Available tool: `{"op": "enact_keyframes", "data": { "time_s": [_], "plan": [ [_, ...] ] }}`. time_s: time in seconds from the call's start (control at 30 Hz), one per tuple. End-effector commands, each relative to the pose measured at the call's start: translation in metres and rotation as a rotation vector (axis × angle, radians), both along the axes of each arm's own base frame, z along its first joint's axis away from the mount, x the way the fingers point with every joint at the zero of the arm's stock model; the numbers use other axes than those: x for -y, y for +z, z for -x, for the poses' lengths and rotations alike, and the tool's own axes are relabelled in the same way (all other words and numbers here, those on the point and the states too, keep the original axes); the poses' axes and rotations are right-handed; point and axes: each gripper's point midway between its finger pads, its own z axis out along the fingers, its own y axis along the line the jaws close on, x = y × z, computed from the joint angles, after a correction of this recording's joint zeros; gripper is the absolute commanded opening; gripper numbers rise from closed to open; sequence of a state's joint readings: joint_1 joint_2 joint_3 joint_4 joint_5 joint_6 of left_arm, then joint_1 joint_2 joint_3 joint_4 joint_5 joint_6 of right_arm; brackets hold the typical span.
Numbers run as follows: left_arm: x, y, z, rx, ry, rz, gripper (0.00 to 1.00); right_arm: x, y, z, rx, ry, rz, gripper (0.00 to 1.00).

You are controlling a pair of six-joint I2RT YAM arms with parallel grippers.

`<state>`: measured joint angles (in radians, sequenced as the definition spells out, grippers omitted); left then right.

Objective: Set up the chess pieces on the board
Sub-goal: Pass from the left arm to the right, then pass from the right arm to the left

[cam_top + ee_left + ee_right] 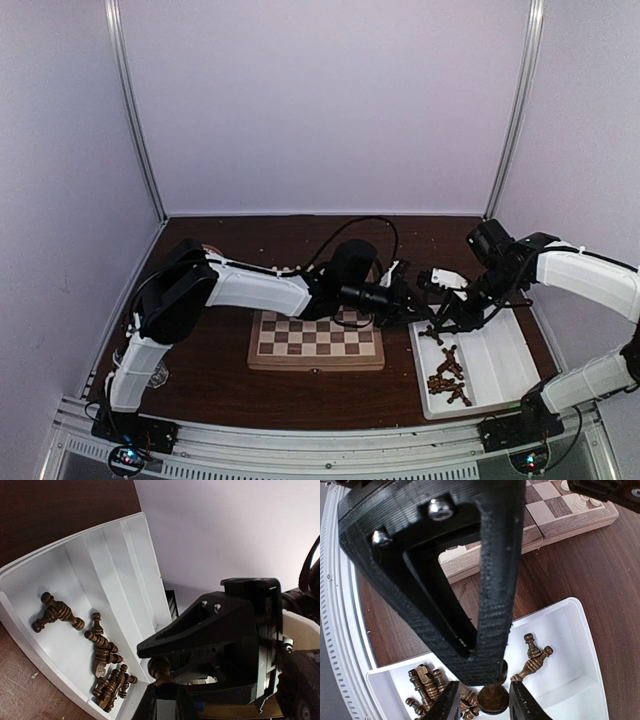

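Above the white tray [500, 372], my left gripper [162, 692] is shut on a dark brown chess piece [160, 667] whose round head sticks out past the fingertips. My right gripper [484, 704] stands open around that piece's round base [492, 700], with a gap showing on the left side. The left gripper's black finger [490, 580] fills the right wrist view. Both grippers meet just right of the board [316, 342]. Several dark pieces [447, 378] lie loose in the tray [100, 565]. A few white pieces [580, 500] stand on the board's far edge.
The tray [570, 680] has long dividers and sits on the dark wooden table [250, 250] right of the board [560, 520]. Pale walls close in the back and sides. A black cable [350, 228] loops behind the left arm.
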<state>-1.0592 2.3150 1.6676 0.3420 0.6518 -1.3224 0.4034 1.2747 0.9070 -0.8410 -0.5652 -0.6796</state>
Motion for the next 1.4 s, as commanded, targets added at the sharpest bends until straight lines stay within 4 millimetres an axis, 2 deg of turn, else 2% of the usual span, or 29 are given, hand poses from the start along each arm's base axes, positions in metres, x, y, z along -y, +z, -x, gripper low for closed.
{"op": "enact_keyframes", "data": {
  "time_s": [0.0, 0.13, 0.3, 0.4, 1.07, 1.37],
  "plan": [
    [-0.001, 0.039, 0.0, 0.045, -0.01, 0.094, 0.03, -0.004, 0.002, -0.002, 0.003, 0.003, -0.028, 0.32],
    [-0.001, 0.038, 0.0, 0.043, -0.011, 0.091, 0.05, -0.004, 0.001, -0.001, 0.0, 0.007, -0.03, 0.19],
    [0.0, 0.033, 0.0, 0.039, -0.013, 0.081, 0.24, -0.003, 0.001, 0.001, -0.001, 0.013, -0.025, 0.12],
    [0.001, 0.03, 0.0, 0.037, -0.016, 0.074, 0.3, -0.003, 0.001, 0.001, 0.0, 0.014, -0.025, 0.11],
    [0.01, 0.024, 0.006, 0.03, -0.049, 0.057, 0.21, -0.004, -0.001, 0.001, -0.003, 0.023, -0.009, 0.11],
    [0.012, 0.019, 0.006, 0.023, -0.047, 0.043, 0.22, -0.006, 0.002, 0.002, 0.004, 0.028, -0.019, 0.11]
  ]
}}
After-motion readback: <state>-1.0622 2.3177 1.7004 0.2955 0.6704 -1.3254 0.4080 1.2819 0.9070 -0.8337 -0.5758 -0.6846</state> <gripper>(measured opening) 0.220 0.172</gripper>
